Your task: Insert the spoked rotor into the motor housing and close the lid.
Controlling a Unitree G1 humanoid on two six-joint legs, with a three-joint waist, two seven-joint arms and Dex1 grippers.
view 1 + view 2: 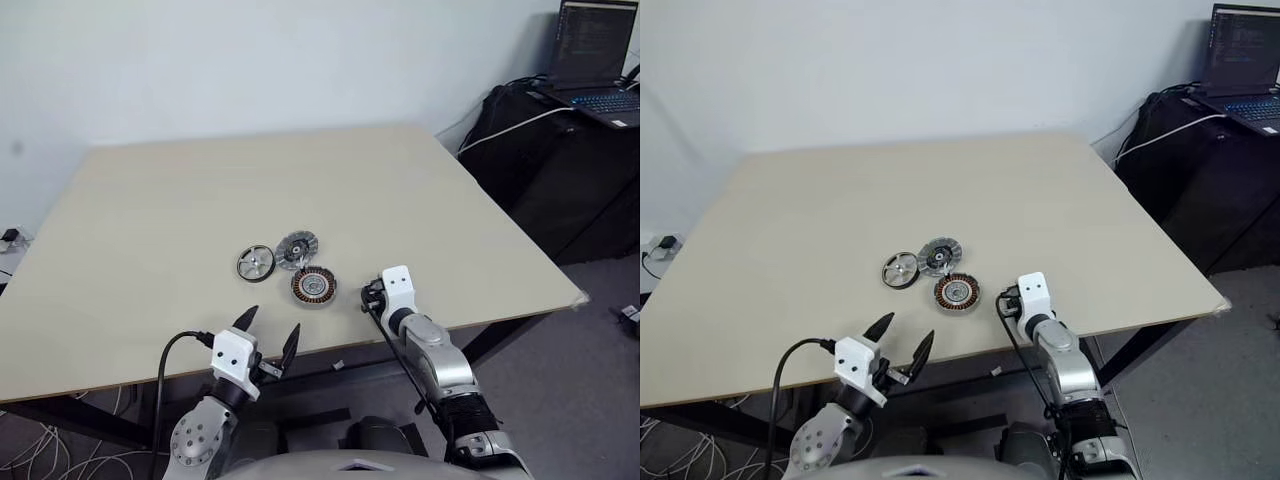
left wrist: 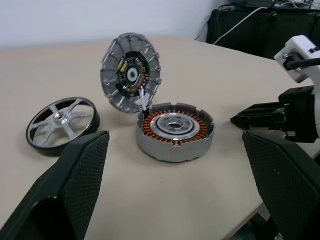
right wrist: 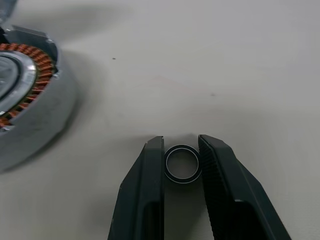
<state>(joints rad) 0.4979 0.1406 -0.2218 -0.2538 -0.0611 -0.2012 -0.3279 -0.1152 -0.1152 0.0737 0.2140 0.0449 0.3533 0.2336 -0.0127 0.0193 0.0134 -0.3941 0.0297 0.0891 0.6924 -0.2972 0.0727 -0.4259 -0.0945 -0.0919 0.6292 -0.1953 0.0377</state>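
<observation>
Now my right hand rests on the counter, fingers pinched onto a tiny ring. Just to its left sits the housing, with the lid tilted against its far edge and the rotor lying to its left. My left hand hangs wide open and empty, nearer me than all three.

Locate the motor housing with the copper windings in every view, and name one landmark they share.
Left eye view: motor housing low on the table, nearest its front edge.
Right eye view: same spot.
Left wrist view: centre, lid propped on its rim.
Right wrist view: partly visible.
Shared landmark: the copper windings ring.
</observation>
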